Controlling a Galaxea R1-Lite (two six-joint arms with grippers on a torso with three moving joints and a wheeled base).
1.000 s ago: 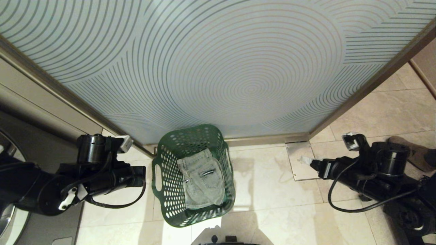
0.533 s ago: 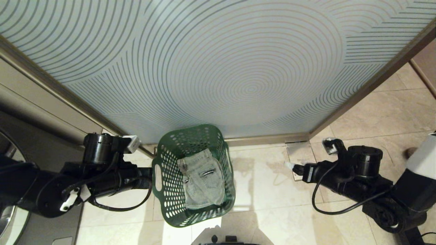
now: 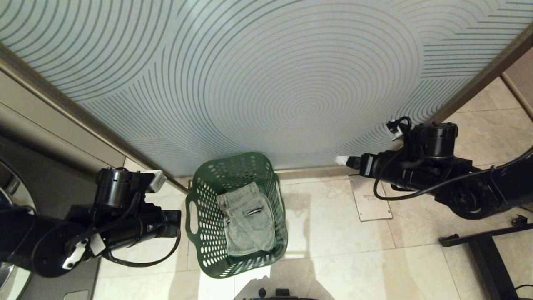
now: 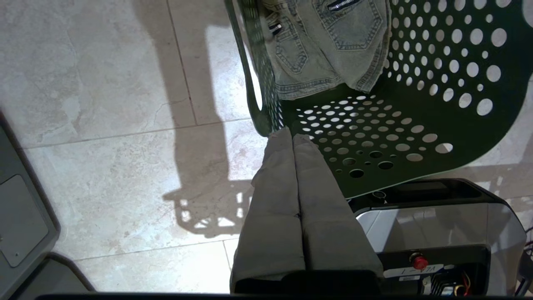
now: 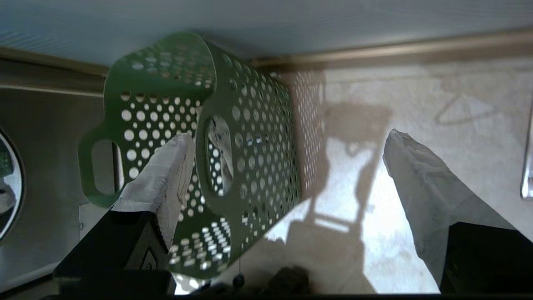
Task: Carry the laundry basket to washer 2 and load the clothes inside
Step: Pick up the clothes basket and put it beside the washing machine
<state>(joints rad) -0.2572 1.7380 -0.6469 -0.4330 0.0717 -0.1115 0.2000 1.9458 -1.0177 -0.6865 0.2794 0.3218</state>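
Laundry basket [image 3: 236, 214] on floor, lower centre of head view, clothes [image 3: 247, 223] inside. Left tool [image 4: 293, 141] pressed together at basket rim; right tool [image 5: 287, 141] spread, apart. Carrying, loading not yet done.
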